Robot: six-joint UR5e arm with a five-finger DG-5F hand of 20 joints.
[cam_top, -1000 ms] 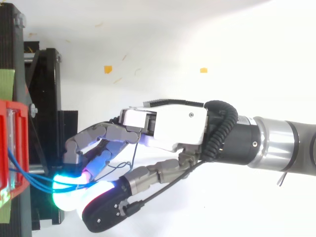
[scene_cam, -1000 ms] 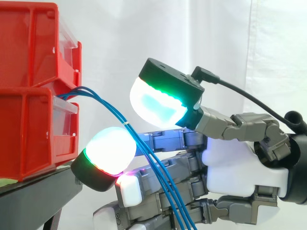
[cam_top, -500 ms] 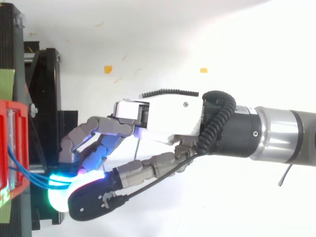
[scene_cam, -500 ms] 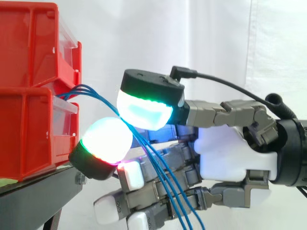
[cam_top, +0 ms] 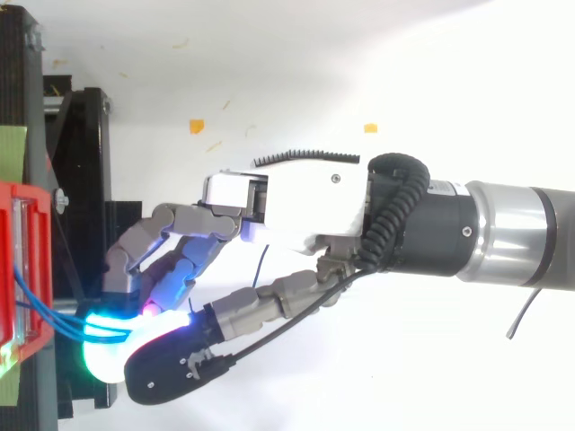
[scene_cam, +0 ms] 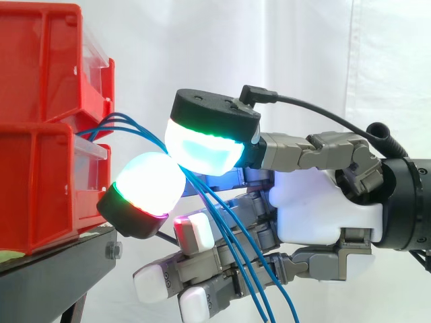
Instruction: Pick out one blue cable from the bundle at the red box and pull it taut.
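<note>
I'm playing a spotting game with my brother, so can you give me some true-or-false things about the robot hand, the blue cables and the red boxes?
1. The blue cables come out from the red boxes. True.
2. The blue cables are pulled straight and tight. False: they bend in a curve and hang down.
3. In the side view the hand reaches in from the left. False: it comes in from the right.
4. One red box sits on top of another. True.
5. There is just one blue cable. False: there are several, side by side.
</note>
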